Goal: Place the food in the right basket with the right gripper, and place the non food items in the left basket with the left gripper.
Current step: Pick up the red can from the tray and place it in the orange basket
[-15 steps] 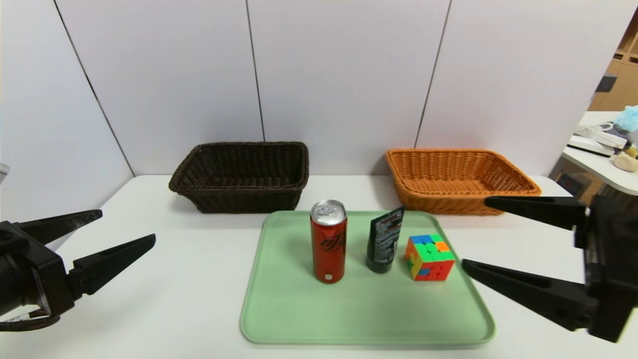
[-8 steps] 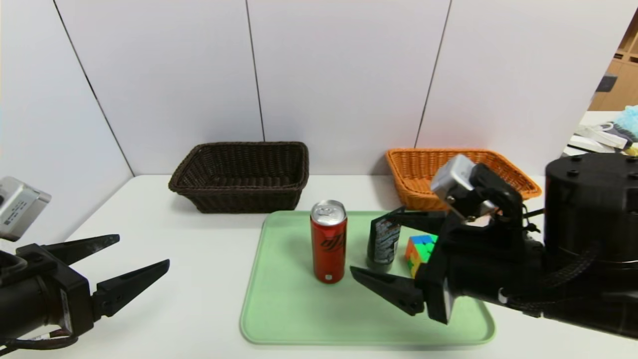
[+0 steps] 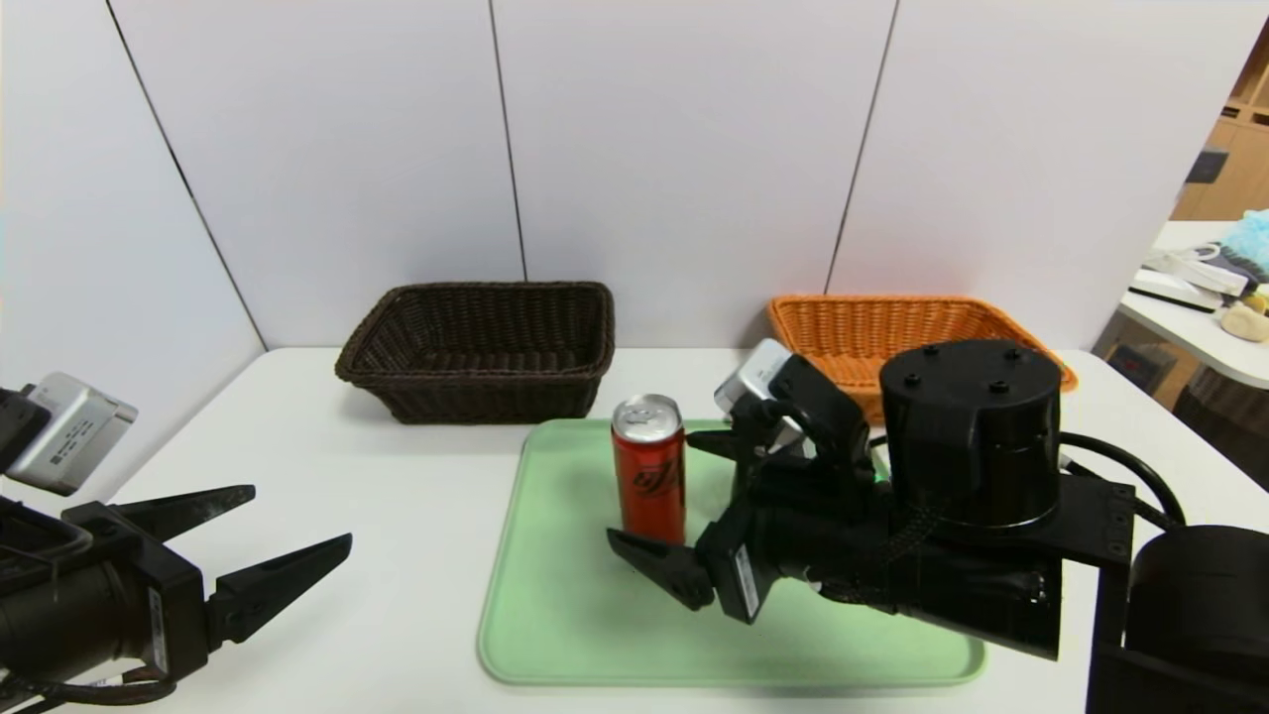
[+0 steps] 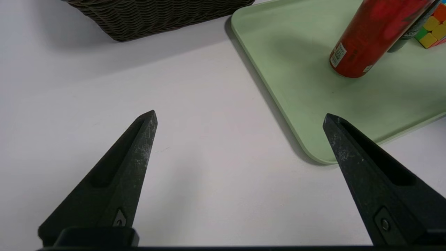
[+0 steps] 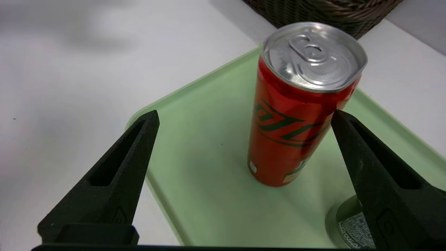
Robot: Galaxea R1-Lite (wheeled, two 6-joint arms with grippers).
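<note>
Straddling the red can (image 5: 296, 115) on the green tray (image 3: 555, 615), the right gripper (image 3: 684, 506) spreads its jaws wide to take it; left of the tray, the left gripper (image 3: 288, 521) hangs open, clear.

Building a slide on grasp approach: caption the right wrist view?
Open right gripper frames an upright tall red drink can on a pale green plastic tray.

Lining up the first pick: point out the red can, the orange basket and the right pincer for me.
red drink can (image 5: 289, 132): right wrist view, on its printed side.
orange-tan wicker basket (image 3: 853, 332): head view, on its inner back wall.
right pincer (image 5: 244, 118): right wrist view, midway between its open fingertips.
</note>
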